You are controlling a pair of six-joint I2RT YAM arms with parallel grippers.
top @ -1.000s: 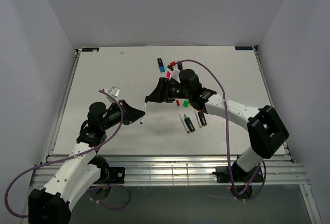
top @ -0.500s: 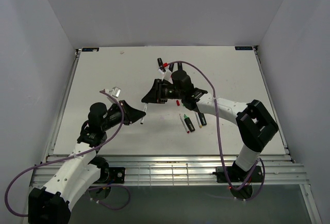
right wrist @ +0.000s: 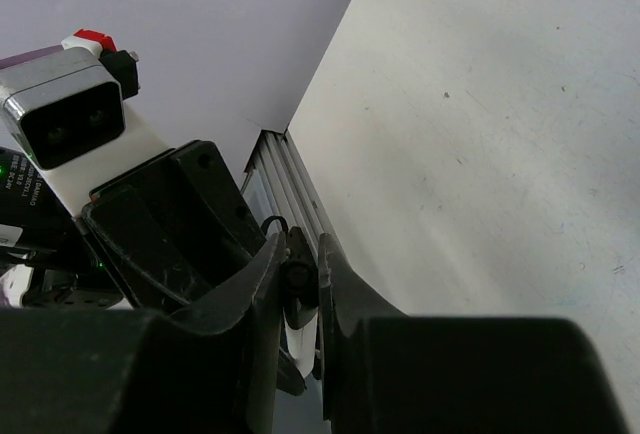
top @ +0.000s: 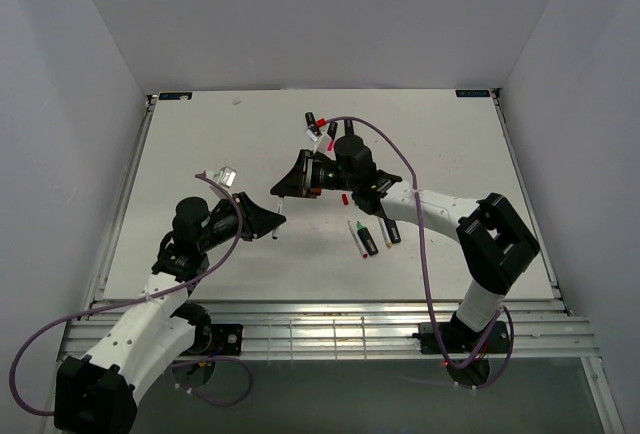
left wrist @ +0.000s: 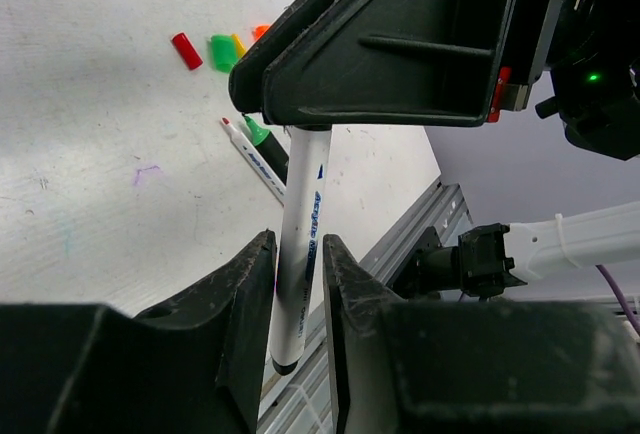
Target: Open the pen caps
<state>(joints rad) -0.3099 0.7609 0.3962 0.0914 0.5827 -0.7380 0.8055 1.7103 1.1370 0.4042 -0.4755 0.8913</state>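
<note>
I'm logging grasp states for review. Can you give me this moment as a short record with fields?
left claw: partly open around the barrel of the white pen
right claw: closed on the black cap at the pen's far end
cap state: on the pen, not yet pulled off
pen position: held above the table, spanning both claws
loose on table: red cap, green cap

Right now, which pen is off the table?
The thin white pen with blue print: it hangs within the left gripper, its far end pinched by the right gripper. The red-tipped white pen and green-tipped marker lie on the table.
</note>
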